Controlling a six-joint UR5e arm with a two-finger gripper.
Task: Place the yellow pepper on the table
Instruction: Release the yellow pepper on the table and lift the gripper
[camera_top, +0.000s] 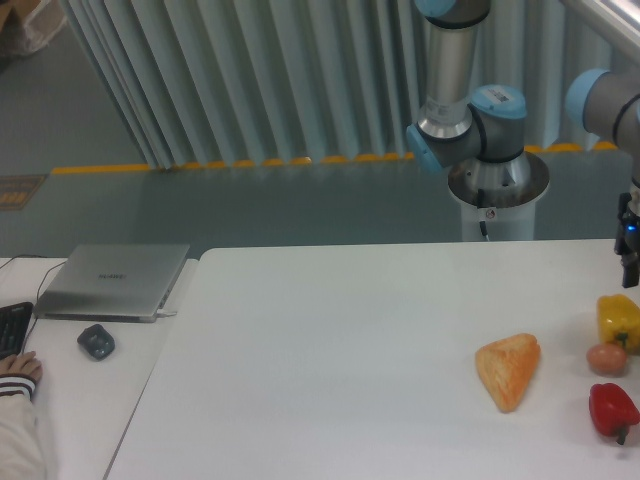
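The yellow pepper (618, 319) sits on the white table (330, 370) at the far right edge of the view. My gripper (630, 262) is at the right edge of the frame, just above the pepper and apart from it. It is cut off by the frame edge, so I cannot tell whether its jaws are open or shut. Nothing shows between them.
An orange-tan wedge pastry (509, 369) lies left of the pepper. A small brownish round item (606, 358) and a red pepper (612, 410) lie just in front of it. A smaller desk at left holds a laptop (112, 281), a mouse (96, 341) and a person's hand (18, 368).
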